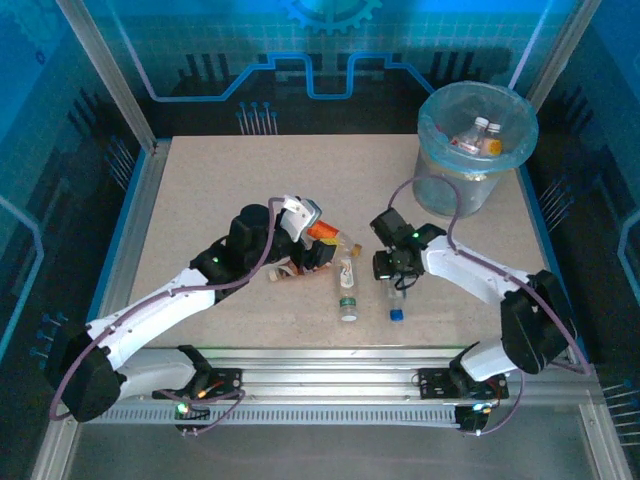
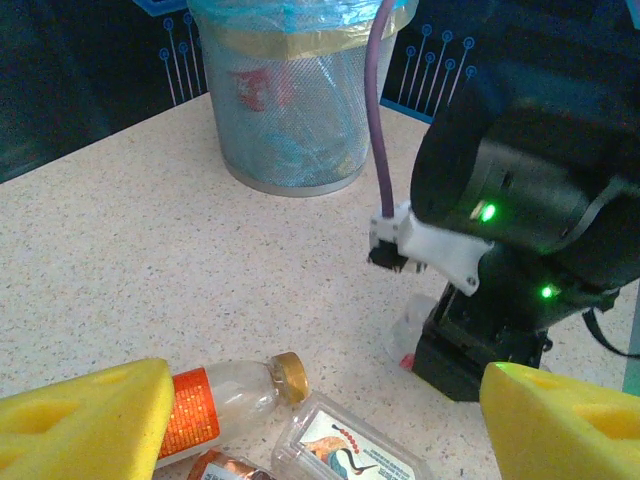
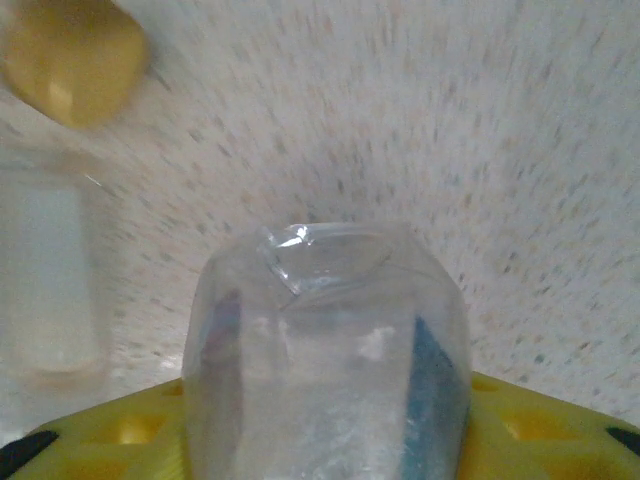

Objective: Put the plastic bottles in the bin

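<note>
The right pincer (image 1: 397,276) is down on the speckled beige desk (image 1: 220,190) over a clear plastic bottle with a blue cap (image 1: 397,306). The bottle lies on its side near the front edge, well apart from the round translucent grey bin lined with a pale blue bag (image 1: 490,190) at the far right corner. In the right wrist view the bottle's base fills the gap between the yellow foam pads (image 3: 520,425), but I cannot tell whether they press on it or merely flank it. If the hold is light, the likeliest trouble is the smooth, rounded wall squirting out of the foam on the lift, or the capped end drooping and swinging the bottle loose. A slim clear bottle with a white cap (image 1: 347,292) lies just beside it and could be nudged into a roll if the arm drags sideways. The left pincer (image 2: 325,420) hangs with its jaws wide apart and empty above a clear bottle with an orange label and a gold cap (image 2: 225,400). That is near the right wrist, so a careless swing could make the two arms clash. The bin already holds a few bottles, and a low carry could clip its rim, tip it or snag the bag.
</note>
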You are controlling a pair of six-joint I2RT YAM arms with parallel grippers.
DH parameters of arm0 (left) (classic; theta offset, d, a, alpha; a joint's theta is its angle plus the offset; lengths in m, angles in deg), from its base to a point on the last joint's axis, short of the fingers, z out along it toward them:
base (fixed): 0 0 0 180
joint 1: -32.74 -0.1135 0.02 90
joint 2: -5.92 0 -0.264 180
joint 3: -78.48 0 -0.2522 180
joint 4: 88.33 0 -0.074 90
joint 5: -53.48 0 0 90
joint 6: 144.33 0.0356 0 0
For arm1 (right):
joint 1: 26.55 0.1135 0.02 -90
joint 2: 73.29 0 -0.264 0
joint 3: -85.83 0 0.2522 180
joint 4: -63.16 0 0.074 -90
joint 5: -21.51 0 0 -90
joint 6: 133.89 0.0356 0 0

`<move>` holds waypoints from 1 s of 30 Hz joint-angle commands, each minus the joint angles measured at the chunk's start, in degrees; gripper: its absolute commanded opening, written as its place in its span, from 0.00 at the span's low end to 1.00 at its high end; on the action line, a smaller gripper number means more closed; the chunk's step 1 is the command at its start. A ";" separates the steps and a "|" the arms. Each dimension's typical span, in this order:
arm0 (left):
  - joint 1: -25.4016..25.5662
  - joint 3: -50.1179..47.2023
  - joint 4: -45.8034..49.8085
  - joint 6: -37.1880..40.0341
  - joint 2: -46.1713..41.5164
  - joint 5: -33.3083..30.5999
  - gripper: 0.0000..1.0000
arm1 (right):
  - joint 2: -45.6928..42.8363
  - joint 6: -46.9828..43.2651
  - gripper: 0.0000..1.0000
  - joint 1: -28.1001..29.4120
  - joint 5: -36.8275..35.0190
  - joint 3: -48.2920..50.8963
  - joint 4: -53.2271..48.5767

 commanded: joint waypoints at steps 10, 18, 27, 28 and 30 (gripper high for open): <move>-0.25 19.68 -0.02 -5.47 9.99 -3.33 0.82 | -3.53 -21.57 0.54 -2.11 -16.97 -33.47 5.26; -0.36 27.15 1.57 -11.10 13.68 -3.44 0.82 | 6.66 -30.87 0.55 -12.53 -23.15 -49.48 20.02; -1.06 27.56 4.18 -13.65 12.47 -3.93 0.84 | 23.64 -28.55 0.53 -22.33 -24.29 -65.78 18.59; -1.07 27.41 4.29 -13.68 12.26 -4.07 0.84 | 24.50 -30.18 0.53 -22.34 -25.56 -66.29 19.91; -1.23 27.06 4.38 -13.82 11.92 -4.33 0.84 | 26.08 -31.70 0.53 -22.69 -26.36 -67.44 20.42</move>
